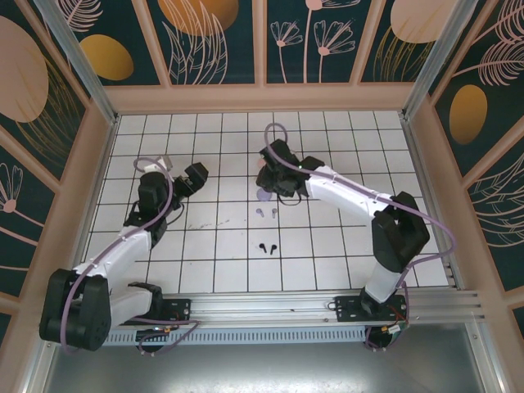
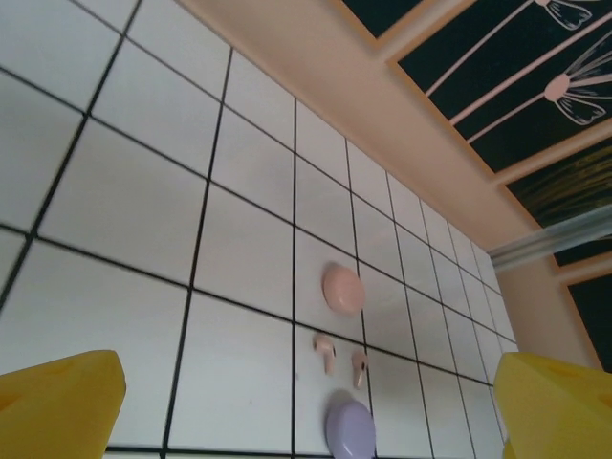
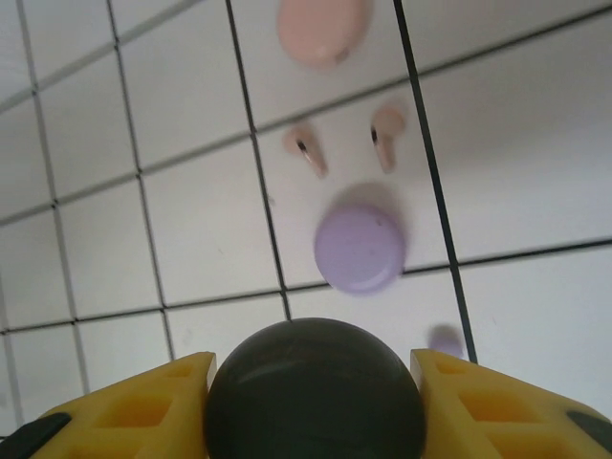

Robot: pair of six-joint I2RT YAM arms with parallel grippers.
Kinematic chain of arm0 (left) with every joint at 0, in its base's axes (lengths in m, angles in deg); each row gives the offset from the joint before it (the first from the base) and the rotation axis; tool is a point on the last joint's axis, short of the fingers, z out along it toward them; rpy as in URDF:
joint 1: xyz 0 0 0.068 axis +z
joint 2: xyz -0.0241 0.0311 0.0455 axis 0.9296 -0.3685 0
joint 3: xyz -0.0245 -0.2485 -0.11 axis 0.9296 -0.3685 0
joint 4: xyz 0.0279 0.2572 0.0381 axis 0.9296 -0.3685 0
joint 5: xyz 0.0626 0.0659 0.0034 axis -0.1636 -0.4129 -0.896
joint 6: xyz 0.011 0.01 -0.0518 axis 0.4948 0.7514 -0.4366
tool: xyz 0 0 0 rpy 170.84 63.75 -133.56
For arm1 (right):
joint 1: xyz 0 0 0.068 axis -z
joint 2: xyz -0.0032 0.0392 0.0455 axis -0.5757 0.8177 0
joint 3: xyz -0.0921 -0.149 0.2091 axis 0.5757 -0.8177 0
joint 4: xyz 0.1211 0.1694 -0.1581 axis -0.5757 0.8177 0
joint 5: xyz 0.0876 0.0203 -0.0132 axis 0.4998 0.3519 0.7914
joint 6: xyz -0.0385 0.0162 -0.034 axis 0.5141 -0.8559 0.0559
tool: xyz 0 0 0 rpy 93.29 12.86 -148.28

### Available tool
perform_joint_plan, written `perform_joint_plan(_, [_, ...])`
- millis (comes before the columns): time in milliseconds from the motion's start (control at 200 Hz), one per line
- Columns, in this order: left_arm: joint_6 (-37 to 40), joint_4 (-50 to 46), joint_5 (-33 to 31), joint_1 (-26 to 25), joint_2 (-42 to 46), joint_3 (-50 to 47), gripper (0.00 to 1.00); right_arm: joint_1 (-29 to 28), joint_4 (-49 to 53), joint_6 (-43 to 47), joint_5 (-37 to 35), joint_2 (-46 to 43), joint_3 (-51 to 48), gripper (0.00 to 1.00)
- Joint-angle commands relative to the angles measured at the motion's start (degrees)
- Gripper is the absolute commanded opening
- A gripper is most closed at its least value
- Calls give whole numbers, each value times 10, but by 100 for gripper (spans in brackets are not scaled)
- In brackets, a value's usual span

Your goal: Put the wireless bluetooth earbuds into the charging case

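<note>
While right claw (image 3: 314, 375) clamps the black case (image 3: 314, 409) | black buds (image 1: 264, 246) lie mid-frame, straight below it in the top view | left claw (image 1: 195, 175) farther off, gaping empty.

White tiled floor (image 1: 221, 246) w/ black grout; dark teal floral wall panels (image 1: 229, 57), peach frame (image 1: 262, 98).

Left tool (image 2: 306, 406) spread wide, right tool (image 3: 314, 402) clamped

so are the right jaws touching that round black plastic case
Touching: the right wrist view shows the round black plastic case wedged between both yellow jaws, no gap.
</note>
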Motion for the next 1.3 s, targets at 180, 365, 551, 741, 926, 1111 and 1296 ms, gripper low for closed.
perform_joint_plan(180, [-47,236,5,-55,21,-108,99,22,-43,-29,98,45,84,44])
perform_joint_plan(365, [-18,321,26,-93,-35,-118,96,22,-83,-90,132,62,85,44])
perform_joint_plan(551, [-13,409,57,-127,-117,-95,89,11,-79,-125,115,82,100,44])
perform_joint_plan(741, [-17,470,80,-154,-202,-60,78,-1,-74,-152,99,102,118,44])
perform_joint_plan(926, [-27,523,80,-159,-250,-48,66,-13,-64,-159,91,117,138,44])
perform_joint_plan(1111, [-31,550,69,-159,-274,-43,58,-17,-59,-160,88,116,142,44])
perform_joint_plan(1296, [-33,565,56,-159,-287,-42,53,-20,-59,-160,87,111,137,44])
